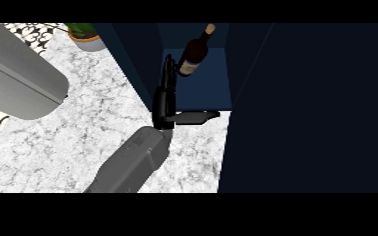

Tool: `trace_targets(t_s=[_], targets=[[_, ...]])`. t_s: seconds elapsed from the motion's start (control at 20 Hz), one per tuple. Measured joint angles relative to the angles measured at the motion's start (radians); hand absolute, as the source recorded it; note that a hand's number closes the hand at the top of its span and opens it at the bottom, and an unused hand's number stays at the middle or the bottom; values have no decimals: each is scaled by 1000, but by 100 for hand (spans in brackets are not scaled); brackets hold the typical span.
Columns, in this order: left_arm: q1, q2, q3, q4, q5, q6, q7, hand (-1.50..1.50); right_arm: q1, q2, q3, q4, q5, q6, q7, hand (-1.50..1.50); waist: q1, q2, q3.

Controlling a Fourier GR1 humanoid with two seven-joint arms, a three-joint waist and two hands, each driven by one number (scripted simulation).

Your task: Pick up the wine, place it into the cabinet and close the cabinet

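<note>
From my station I count one wine bottle (192, 55), one cabinet (295, 105), one hand with one forearm, one potted plant and one large grey body I cannot identify.

The bottle is at about 12 o'clock in the head view, inside the cabinet on its blue floor. It is dark, with one pale label (187, 68) and one tan cap (210, 28) at the far end. I cannot tell whether it stands fully upright. The cabinet is open, and its dark walls fill the view from 1 o'clock round to 5 o'clock.

The left hand (163, 102) sits near the centre, at the mouth of the cabinet. It is open: the fingers (167, 72) run straight toward 12 o'clock, edge-on, just beside the bottle at its 9 o'clock side. I see no contact with it. The thumb (193, 116) sticks out toward 3 o'clock and holds nothing. Its grey forearm (133, 162) comes in from 7 o'clock over the marbled counter (81, 140).

The plant (86, 35) is at 11 o'clock and the grey body (29, 80) at 9 o'clock, both well apart from the hand. My right hand shows nowhere
</note>
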Motion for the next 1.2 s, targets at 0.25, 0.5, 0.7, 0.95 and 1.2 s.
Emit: trace_targets(t_s=[0.25,0.5,0.7,0.95,1.2], targets=[[135,12,-109,-259,-36,124,48,-150,10,-10,-21,-8,0,2,0,-150,13,1,0],[256,57,-170,-524,-93,224,136,-150,32,-5,-3,-11,9,-1,-17,-150,19,1,0],[367,104,-208,-666,-149,277,167,-150,30,-14,-20,-16,5,2,-5,-150,18,3,0],[486,148,-246,-835,-207,305,197,-150,13,-22,-26,-15,3,8,12,-150,17,4,0],[560,230,-262,-973,-232,279,231,-150,-4,-18,1,-17,-6,15,61,150,17,4,0]])
